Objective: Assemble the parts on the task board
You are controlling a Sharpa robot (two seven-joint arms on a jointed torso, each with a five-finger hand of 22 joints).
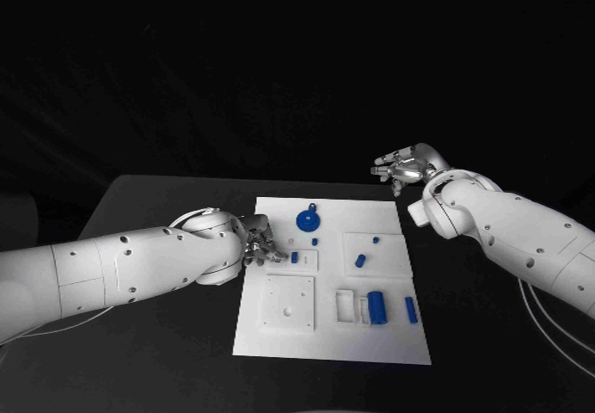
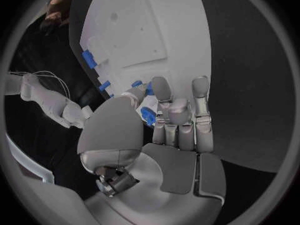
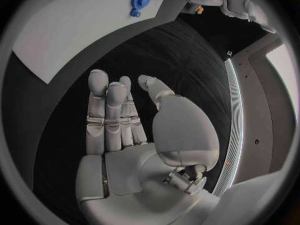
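Task board [image 1: 333, 340], the white plate, is lying at the centre of the black table [image 1: 162, 344], with its long sides running from six o'clock toward twelve o'clock. Nearest the robot on the board, toward five o'clock, a blue cylinder [image 1: 376, 307] is sitting upright-looking beside a white frame, and a slim blue peg [image 1: 410, 310] is lying just to its three-o'clock side. A square white block [image 1: 289, 302] with small holes is resting at about seven o'clock of the board's middle.

Farther on, the left hand [image 1: 257, 244] is reaching over the board's nine-o'clock edge, its fingers curling just beside a small blue part [image 2: 148, 116]; the left wrist view is showing nothing pinched between thumb and fingertips [image 2: 162, 90]. Another small blue peg [image 1: 295, 256] is lying on the board just beside that hand. Toward three o'clock, a short blue piece [image 1: 358, 260] and a tiny blue one [image 1: 376, 242] are lying on a raised white panel.

Farther still, near the board's twelve-o'clock end, a round blue gear-like part [image 1: 308, 222] is lying flat.

Beyond the board's far corner, toward one o'clock, the right hand [image 1: 407, 167] is hovering above the table, clear of the board, fingers close together and slightly bent, holding nothing.
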